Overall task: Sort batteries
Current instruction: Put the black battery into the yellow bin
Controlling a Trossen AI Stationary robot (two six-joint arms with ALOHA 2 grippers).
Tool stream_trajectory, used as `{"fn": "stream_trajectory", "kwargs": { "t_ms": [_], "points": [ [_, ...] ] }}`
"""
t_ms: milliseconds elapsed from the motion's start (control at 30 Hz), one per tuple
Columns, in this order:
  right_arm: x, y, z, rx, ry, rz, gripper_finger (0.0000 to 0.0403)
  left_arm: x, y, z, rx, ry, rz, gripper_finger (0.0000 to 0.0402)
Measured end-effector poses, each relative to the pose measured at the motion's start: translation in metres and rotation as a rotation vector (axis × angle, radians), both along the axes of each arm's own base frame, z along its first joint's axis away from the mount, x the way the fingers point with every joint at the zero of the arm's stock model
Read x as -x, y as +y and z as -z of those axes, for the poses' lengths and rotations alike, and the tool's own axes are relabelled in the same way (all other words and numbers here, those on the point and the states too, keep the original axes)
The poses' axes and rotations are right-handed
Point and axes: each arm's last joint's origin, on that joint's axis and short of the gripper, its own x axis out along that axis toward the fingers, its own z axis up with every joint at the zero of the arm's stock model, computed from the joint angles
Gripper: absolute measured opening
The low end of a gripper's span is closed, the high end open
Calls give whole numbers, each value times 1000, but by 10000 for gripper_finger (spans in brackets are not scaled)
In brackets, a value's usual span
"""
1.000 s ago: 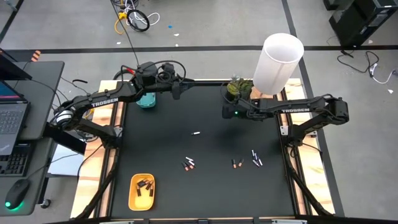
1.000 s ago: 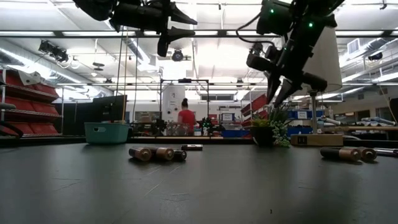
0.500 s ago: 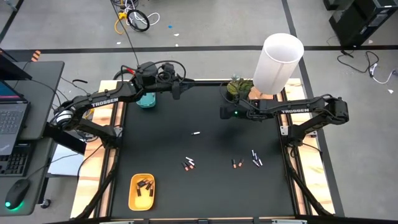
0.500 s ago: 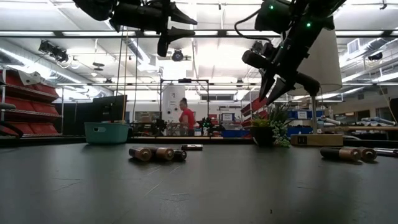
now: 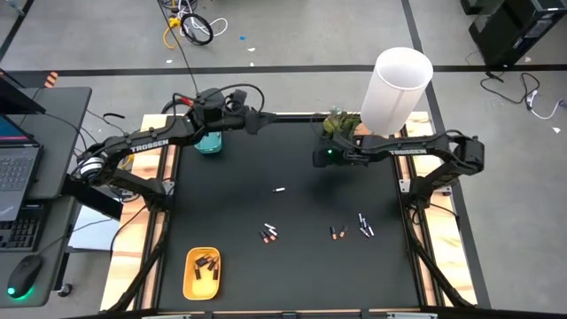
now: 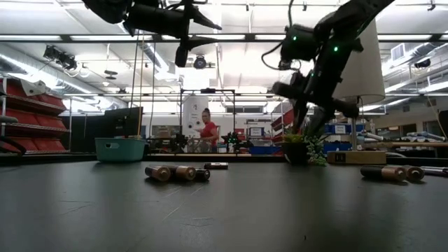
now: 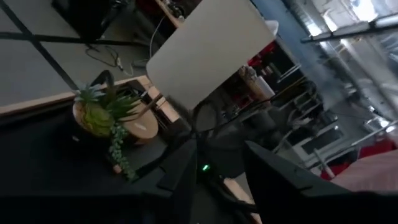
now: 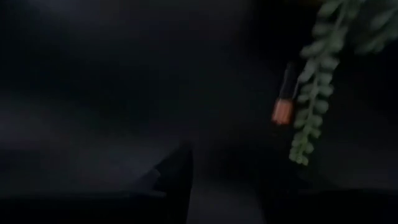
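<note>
From above, the left gripper (image 5: 259,119) hung over the far edge of the black table (image 5: 292,266), near the teal tray (image 5: 208,144); whether its fingers were apart could not be told from here. The right gripper (image 5: 319,158) hovered over the far part of the table beside the small potted plant (image 5: 339,124) and the tall white cylinder (image 5: 395,89). Loose batteries (image 5: 270,233) lay scattered across the nearer half of the table, one pale one (image 5: 280,190) alone near the middle, others to the right (image 5: 364,224). The yellow tray (image 5: 202,272) at the near left held several dark batteries.

At table height, both arms hung well above the surface. Dark batteries (image 6: 175,172) lay on the table in mid-distance, more at the right edge (image 6: 392,173). A person in red (image 6: 208,131) stood in the room behind.

The left wrist camera showed its two dark fingers (image 7: 183,180) standing apart with nothing between them, the plant (image 7: 102,118) beyond.

The right wrist camera was dim: one dark finger (image 8: 177,180), a dark battery with an orange end (image 8: 285,99) beside a hanging green strand (image 8: 314,93). Whether this claw was open could not be told.
</note>
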Motion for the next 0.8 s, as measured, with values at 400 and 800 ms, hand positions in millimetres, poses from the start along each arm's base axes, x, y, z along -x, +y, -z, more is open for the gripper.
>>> {"fn": "stream_trajectory", "kwargs": {
  "t_ms": [400, 800],
  "points": [
    [-11, -7, 24, -37, 91, 26, 167, 1, 2, 0, 67, -11, -21, 147],
    [-5, -20, 22, 34, 135, 54, 154, 1, 2, 0, 144, -36, -33, 147]
  ]
}}
